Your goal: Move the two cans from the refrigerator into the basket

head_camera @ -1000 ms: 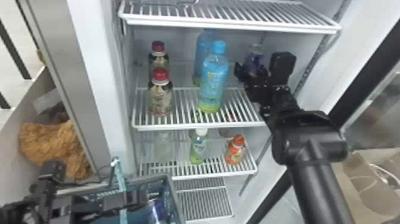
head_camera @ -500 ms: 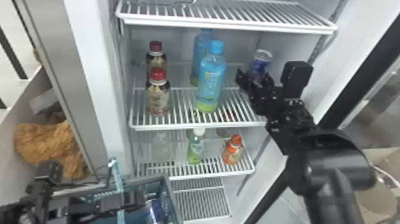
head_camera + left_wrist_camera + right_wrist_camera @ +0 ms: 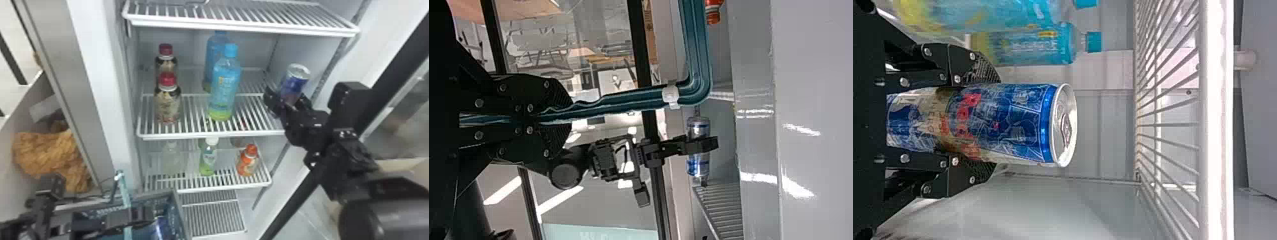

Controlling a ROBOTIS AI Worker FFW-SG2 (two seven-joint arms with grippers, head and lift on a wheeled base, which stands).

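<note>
The left claw (image 3: 147, 217) is closed on the teal handle (image 3: 127, 191) of the basket (image 3: 179, 207), at the near left, with a blue can (image 3: 161, 227) inside. Farther off, at the right side of the fridge, the right claw (image 3: 287, 98) grips a blue-and-silver can (image 3: 293, 82) by its lower part, top end exposed. To its left, two blue-capped bottles (image 3: 225, 87) and two red-capped bottles (image 3: 167, 105) stand on the wire shelf (image 3: 191, 135).

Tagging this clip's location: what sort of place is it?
Likely the front of an open drinks refrigerator: white wire shelves, blue-capped bottles standing on one, and a basket below holding a can.
</note>
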